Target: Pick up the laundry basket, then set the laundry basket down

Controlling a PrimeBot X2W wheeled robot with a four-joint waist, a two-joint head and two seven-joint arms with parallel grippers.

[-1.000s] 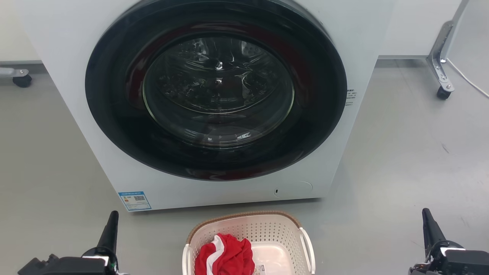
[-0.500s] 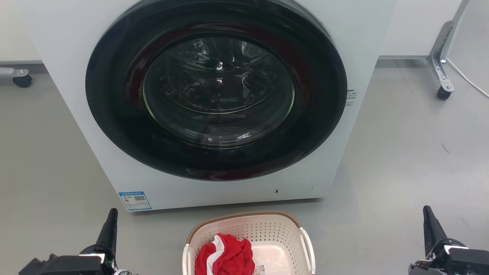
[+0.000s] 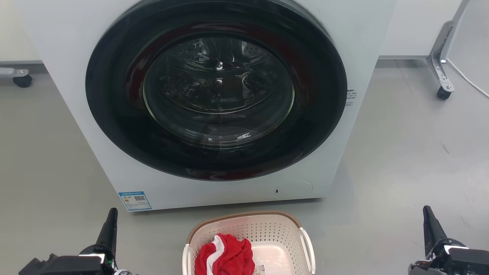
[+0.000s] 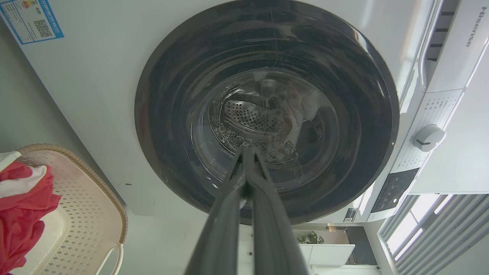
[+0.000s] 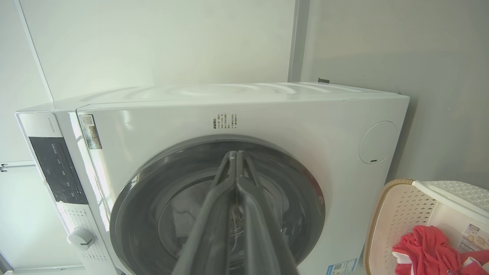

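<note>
Two grippers, left gripper and right gripper, closed and empty, one at each side of the laundry basket.

Basket upright on the grey floor just before the washer, mouth up, brown-rimmed far wall facing the round dark door, white handles at left and right. Near part cut off by the head view's bottom edge, so long axis not to be told. Red and white cloth heaped inside, toward the left. Both grippers low, well apart from the basket, fingers pressed together and pointing toward the washer, touching nothing. Wrists mostly cut off at the lower corners.
</note>
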